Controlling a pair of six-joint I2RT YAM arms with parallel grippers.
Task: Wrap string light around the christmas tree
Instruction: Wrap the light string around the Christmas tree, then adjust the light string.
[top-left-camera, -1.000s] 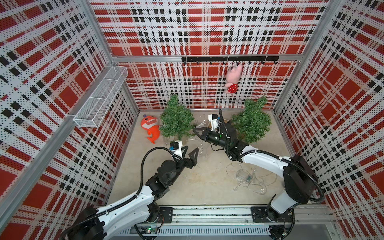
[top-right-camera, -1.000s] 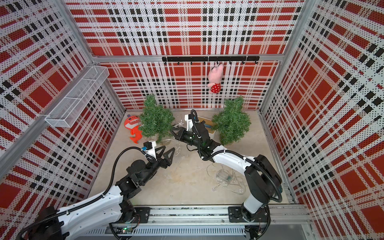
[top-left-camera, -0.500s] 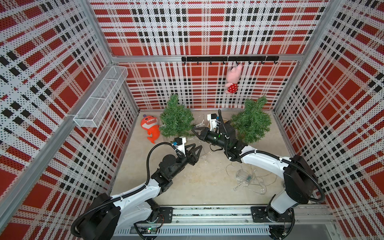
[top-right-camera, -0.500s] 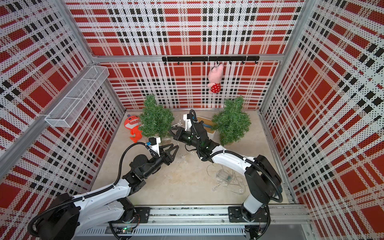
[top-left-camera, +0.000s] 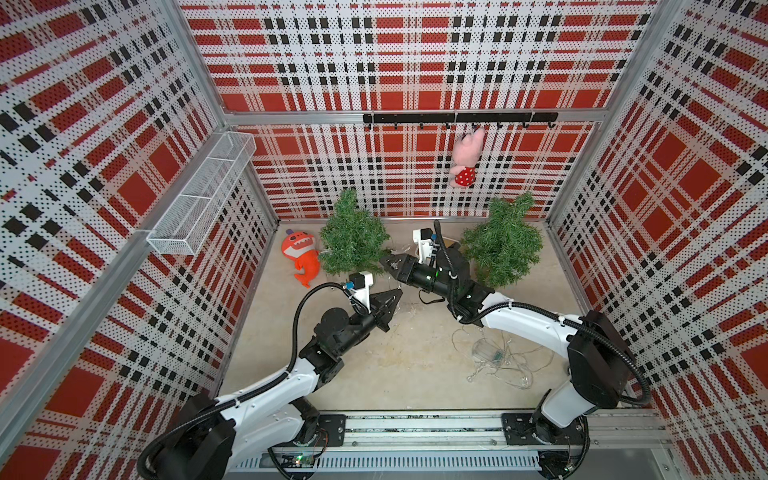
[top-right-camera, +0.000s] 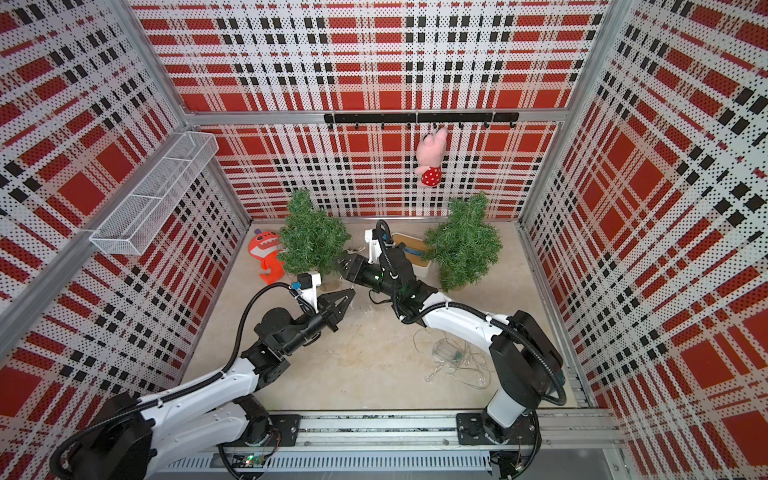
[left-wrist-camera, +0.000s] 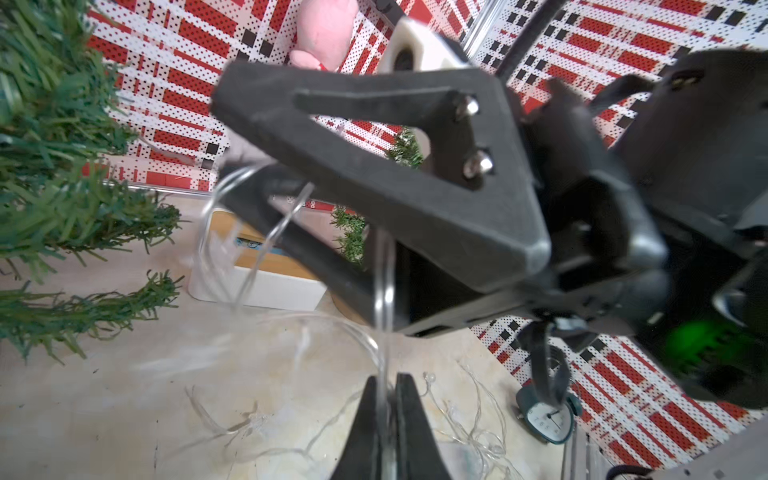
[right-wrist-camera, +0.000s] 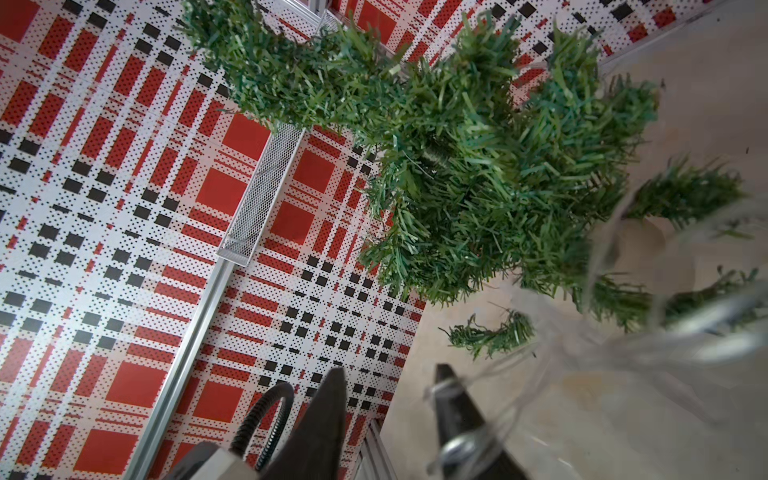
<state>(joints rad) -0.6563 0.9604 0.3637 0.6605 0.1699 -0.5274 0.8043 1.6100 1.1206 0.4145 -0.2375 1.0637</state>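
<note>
Plainly, the string light (left-wrist-camera: 381, 349) is a thin clear wire set with tiny clear bulbs. Its held stretch runs in a nearly straight line from the left gripper (left-wrist-camera: 384, 388) to the right gripper (right-wrist-camera: 390, 374), in the gap between the two arms just in front of the left christmas tree (top-left-camera: 353, 245). The left gripper's jaws are closed onto the wire, which passes between the two black tips. The right gripper's jaws stand apart with nothing pinched; a loop of wire is draped over one of its fingers (right-wrist-camera: 453, 407). In the right wrist view, blurred slack loops hang close to the tree's lower branches, and whether they touch cannot be told. The rest lies as a tangled heap (top-left-camera: 498, 361) on the floor beside the right arm, well apart from the tree, with a clear plastic box (top-left-camera: 484, 353) in it.

The tree stands upright, its long axis vertical and its tip up. It is cone-shaped, with bristly green needles. A second tree (top-left-camera: 503, 245) of the same make stands on the right side. Between them sits a white box with a wooden lid (top-right-camera: 409, 253). An orange shark plush (top-left-camera: 299, 259) lies just beside the left tree. A pink plush (top-left-camera: 467, 158) hangs from a black hook rail (top-left-camera: 415, 117) on the back wall, and a white wire-mesh basket (top-left-camera: 203, 195) is fixed to the left wall. A small teal alarm clock (left-wrist-camera: 544, 419) rests on the matte beige floor (top-left-camera: 395, 374).
</note>
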